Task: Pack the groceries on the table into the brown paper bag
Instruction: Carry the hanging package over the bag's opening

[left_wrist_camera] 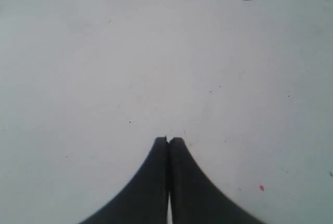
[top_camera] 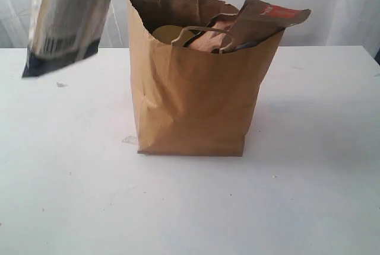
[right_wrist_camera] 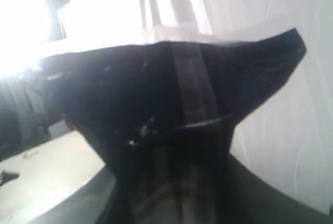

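**Desk:** How far along are you?

**Operator:** Most of the way, I think. The brown paper bag (top_camera: 190, 107) stands upright in the middle of the table (top_camera: 309, 195). The brown pouch with orange label (top_camera: 261, 21) pokes out of its mouth, and a yellow bottle (top_camera: 166, 32) sits lower inside. I see no groceries lying loose on the table. What's left is the long dark-blue packet (top_camera: 68, 18). It's in the air, up and to the left of the bag in the exterior view, and not yet over the opening.

**Desk:** Who has the packet?

**Operator:** Not my left side. The left gripper (left_wrist_camera: 168, 140) points down at bare tabletop with its jaws pressed together and nothing between them. My right wrist camera is almost filled by the packet (right_wrist_camera: 171, 120), dark and very close. It hides the jaws, so I can't see the contact, but I judge the right gripper is clamped on it partway closed.

**Desk:** And the pose?

**Operator:** The packet hangs slightly tilted with its barcode end down, its lower edge at about the height of the bag's rim. I need to carry it across and above the bag's rim, clear of the handles and the pouch, before letting go.
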### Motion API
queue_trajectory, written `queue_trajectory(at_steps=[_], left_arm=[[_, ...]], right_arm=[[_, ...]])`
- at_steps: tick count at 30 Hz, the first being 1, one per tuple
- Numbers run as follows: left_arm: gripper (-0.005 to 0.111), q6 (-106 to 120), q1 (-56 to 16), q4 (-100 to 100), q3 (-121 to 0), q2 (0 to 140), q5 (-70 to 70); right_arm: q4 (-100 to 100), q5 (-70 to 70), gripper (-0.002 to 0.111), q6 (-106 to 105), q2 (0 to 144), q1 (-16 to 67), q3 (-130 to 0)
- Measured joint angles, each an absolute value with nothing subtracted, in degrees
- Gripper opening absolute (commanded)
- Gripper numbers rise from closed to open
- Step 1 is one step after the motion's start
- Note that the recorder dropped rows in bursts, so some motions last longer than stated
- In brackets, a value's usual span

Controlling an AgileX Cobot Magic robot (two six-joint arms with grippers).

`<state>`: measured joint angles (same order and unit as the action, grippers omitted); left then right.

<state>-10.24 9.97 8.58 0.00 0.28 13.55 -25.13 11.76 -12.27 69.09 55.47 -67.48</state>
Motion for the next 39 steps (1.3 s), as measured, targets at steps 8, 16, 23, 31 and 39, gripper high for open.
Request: queue_trajectory(at_steps=[8, 16, 23, 31, 39], left_arm=[[0.000, -10.2, 10.0, 8.6, 0.0, 0.3, 13.6], [0.000, -10.2, 10.0, 8.6, 0.0, 0.3, 13.6], [0.000, -10.2, 10.0, 8.6, 0.0, 0.3, 13.6], [0.000, -10.2, 10.0, 8.6, 0.0, 0.3, 13.6], [0.000, -10.2, 10.0, 8.6, 0.0, 0.3, 13.6]], right_arm=[[-18.8, 26.0, 0.000, -28.0, 71.8, 55.4, -72.3], [-19.6, 27.2, 0.000, -40.6, 76.2, 53.4, -72.5], [-19.6, 29.1, 0.000, -44.7, 79.7, 50.7, -72.5], [-19.6, 33.5, 0.000, -45.1, 83.8, 47.9, -72.5], [-21.0, 42.0, 0.000, -44.9, 89.2, 47.8, -72.5]])
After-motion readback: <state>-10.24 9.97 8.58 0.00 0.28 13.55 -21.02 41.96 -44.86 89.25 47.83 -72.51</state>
